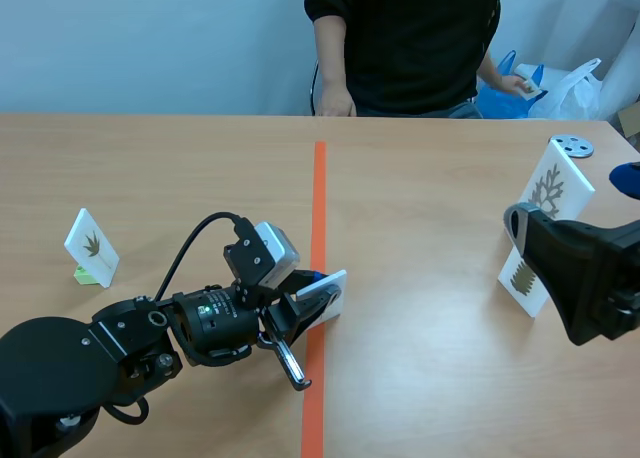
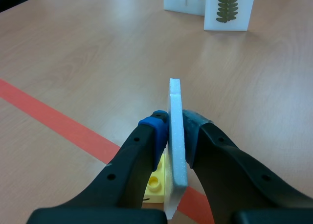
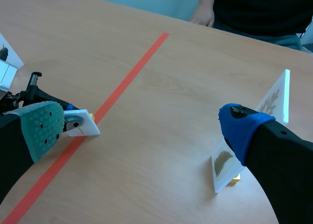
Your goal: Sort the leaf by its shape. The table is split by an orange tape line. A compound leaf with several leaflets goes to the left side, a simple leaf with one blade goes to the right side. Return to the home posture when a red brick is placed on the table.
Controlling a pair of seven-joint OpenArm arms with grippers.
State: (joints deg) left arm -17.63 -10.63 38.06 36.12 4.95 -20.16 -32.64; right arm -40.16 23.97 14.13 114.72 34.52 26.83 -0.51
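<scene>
1. A wooden table [image 1: 430, 378] is carrying everything, with an orange tape line [image 1: 319, 198] running down its middle from the far edge to the near edge.
2. A white leaf card [image 1: 92, 245] is standing on a green base [image 1: 86, 275] toward the left edge.
3. A taller leaf card [image 1: 550, 188] and a lower leaf card [image 1: 523, 278] are standing close together near the right edge.
4. A round grey disc [image 1: 572, 146] is lying by the far right corner.

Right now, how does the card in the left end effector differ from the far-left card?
The held card is clamped in the left end effector at the orange tape line; the far-left card stands free. The held card has a yellow base, the far-left card a green base. Both are white.
</scene>
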